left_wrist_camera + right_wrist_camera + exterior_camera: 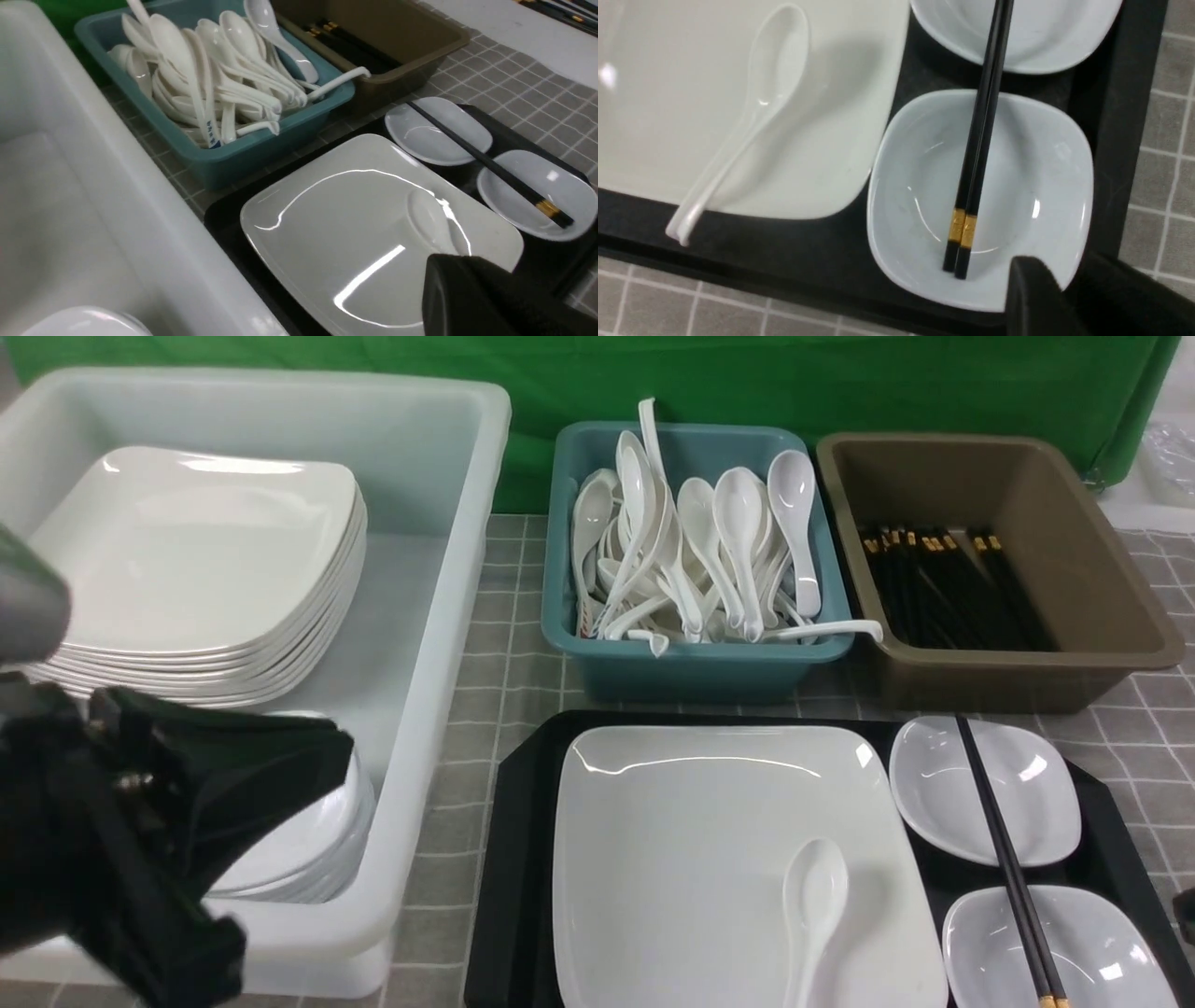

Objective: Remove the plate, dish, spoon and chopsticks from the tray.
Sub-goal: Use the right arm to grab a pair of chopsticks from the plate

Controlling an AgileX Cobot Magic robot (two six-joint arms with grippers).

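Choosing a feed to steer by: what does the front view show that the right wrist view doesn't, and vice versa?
Front only: white bin with stacked plates, spoon bin, chopstick bin, left arm. Right wrist only: the spoon handle's end, reaching past the plate edge over the tray. Both: plate, spoon, chopsticks lying across two dishes, tray.

Tray (518, 896) holds plate (691, 859), spoon (814, 896), two dishes (1027, 775) (1102, 952), two chopsticks (1004, 849).
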